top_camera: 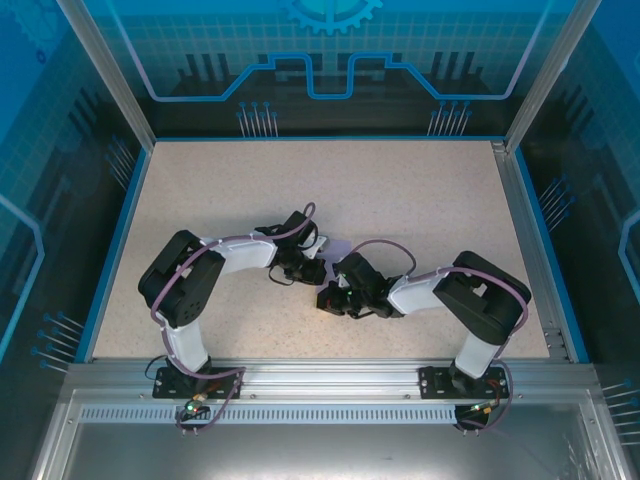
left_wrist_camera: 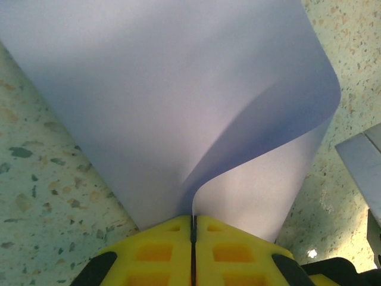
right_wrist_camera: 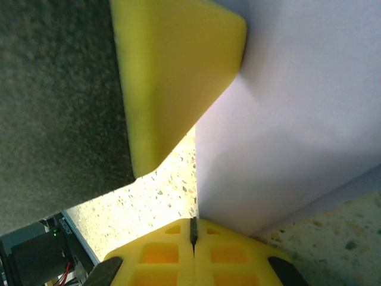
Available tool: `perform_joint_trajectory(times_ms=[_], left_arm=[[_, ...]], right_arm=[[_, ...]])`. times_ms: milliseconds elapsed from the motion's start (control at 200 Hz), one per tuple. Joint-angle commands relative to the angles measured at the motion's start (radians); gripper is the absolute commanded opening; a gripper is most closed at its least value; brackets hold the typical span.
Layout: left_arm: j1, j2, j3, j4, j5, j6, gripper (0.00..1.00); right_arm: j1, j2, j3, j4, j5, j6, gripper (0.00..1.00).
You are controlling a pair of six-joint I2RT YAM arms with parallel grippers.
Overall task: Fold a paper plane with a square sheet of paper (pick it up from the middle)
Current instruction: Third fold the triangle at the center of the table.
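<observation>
The left arm [top_camera: 215, 262] and the right arm [top_camera: 440, 290] reach inward and meet near the middle of the speckled table [top_camera: 420, 200], their wrists just beside each other, the left one slightly farther and to the left; in the left wrist view the left gripper [left_wrist_camera: 192, 221] has its yellow fingers nearly closed around an edge of the square sheet of paper [left_wrist_camera: 178, 89]; the pale-purple sheet rises from there off the table, its left part smooth and its right part curled over into a soft rounded fold that casts a shadow on the layer beneath; a grey-lavender flat corner [left_wrist_camera: 363, 161] shows at the right edge of that view, and what it belongs to cannot be told; in the right wrist view the right gripper [right_wrist_camera: 192, 225] is pressed together, nipping the sheet where its lower edge comes down to the fingers; the paper spreads up and to the right from there; a further yellow pad [right_wrist_camera: 172, 83], blurred and close to the lens, meets the sheet higher up on the left, with a dark grey body beside it.
</observation>
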Motion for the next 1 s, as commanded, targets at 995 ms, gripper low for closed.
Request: perform_joint_trajectory(times_ms=[995], left_arm=[[0.004, 0.042, -0.012, -0.054, 0.008, 0.024, 0.1]], right_arm=[[-0.106, -0.006, -0.058, 0.033, -0.003, -0.042, 0.02]])
